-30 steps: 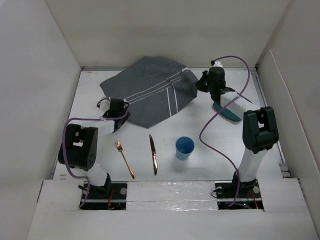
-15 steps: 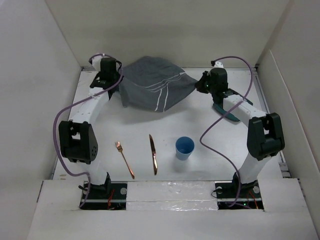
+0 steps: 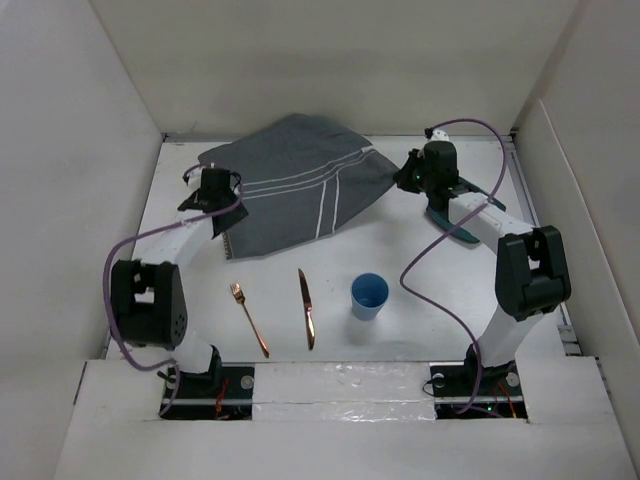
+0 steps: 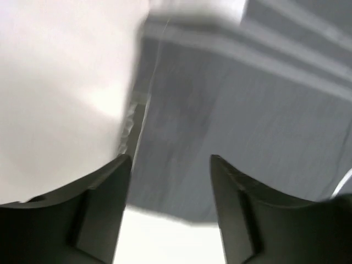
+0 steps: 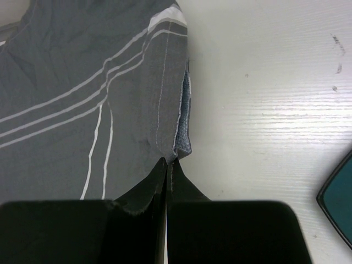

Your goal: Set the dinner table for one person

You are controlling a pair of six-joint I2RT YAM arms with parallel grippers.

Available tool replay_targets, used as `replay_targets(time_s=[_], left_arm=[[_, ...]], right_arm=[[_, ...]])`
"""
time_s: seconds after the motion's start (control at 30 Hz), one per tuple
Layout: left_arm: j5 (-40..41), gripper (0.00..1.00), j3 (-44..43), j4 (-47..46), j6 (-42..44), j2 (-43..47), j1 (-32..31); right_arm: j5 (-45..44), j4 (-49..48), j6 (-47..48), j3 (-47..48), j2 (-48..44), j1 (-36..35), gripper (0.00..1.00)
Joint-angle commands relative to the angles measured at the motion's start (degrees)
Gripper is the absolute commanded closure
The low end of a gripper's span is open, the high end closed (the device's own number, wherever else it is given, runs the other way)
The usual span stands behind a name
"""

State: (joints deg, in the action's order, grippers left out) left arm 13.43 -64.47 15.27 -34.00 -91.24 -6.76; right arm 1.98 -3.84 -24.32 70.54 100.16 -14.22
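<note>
Dinner table (image 3: pixel 335 300) under right hand (image 5: pixel 166 163); hand pinching placemat (image 5: pixel 82 82) edge.

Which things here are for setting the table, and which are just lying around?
For the job: grey striped placemat, fork, knife, blue cup, teal dish (half hidden), all on the dinner table.
Not for the job: purple cables on the arms, white walls.

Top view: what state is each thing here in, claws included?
Placemat: laid out but rumpled and askew, one corner pinched.
Left gripper: open, over the placemat's edge.
Right gripper: shut on the placemat's corner.
Cup: upright, looks empty.
Fork: lying flat.
Knife: lying flat, apart from the fork.
Plate: lying flat, partly hidden by the right arm.
</note>
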Motion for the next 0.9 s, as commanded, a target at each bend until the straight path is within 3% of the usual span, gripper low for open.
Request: replay_targets(time_s=[0.0,0.23,0.6,0.87], left_arm=[[-3.8,0.46,8.5,-5.4,-4.9,13.4,-0.2],[-7.5,0.49,26.5,-7.4,-15.1,24.3,-2.0],[-8.2,0.49,31.9,-12.7,-30.4,22.2,-2.6],[-5.4,0.58,34.2,-16.0,-32.6,20.5,-2.6]], right_arm=[[-0.6,-1.6,0.8,-0.8,-3.9,0.6,1.00],[-0.4,-1.4,0.9,-1.3,-4.6,1.6,1.00],[1.1,-2.7,0.7,-2.9,-5.1,1.6,1.00],[1.6,-3.2,0.5,-4.0,-5.8,1.6,1.00]])
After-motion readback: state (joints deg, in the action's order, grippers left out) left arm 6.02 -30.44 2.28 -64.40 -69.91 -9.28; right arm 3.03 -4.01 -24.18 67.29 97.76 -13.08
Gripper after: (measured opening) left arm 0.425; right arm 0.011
